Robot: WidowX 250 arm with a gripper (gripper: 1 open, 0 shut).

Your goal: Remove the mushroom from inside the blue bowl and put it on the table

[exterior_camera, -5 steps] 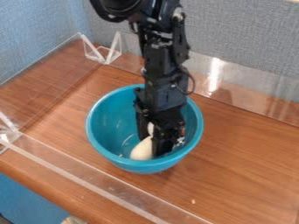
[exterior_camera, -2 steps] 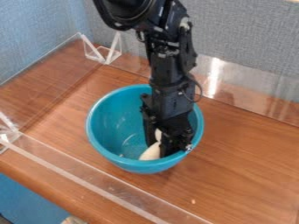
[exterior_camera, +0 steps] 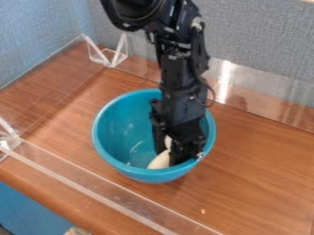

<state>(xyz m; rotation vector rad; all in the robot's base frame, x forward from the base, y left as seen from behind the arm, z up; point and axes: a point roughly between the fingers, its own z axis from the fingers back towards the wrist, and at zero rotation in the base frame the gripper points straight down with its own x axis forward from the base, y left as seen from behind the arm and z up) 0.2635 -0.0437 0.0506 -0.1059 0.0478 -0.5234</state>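
The turquoise blue bowl (exterior_camera: 119, 134) stands on the wood-grain table (exterior_camera: 252, 174) near its front edge. My black gripper (exterior_camera: 175, 154) reaches straight down into the bowl's right half. Its fingers are shut on the mushroom (exterior_camera: 160, 160), whose cream-white stem shows low in the bowl beside the fingers. The rest of it is hidden behind the gripper. The mushroom is still inside the bowl, close to its bottom.
A low clear acrylic wall (exterior_camera: 73, 188) runs along the table's front and left edges. A clear bracket (exterior_camera: 113, 53) sits at the back left corner. Bare wood lies to the right of the bowl and behind it.
The gripper has shifted slightly right inside the bowl, taking the mushroom's white stem with it. Over the last half second almost nothing has moved.
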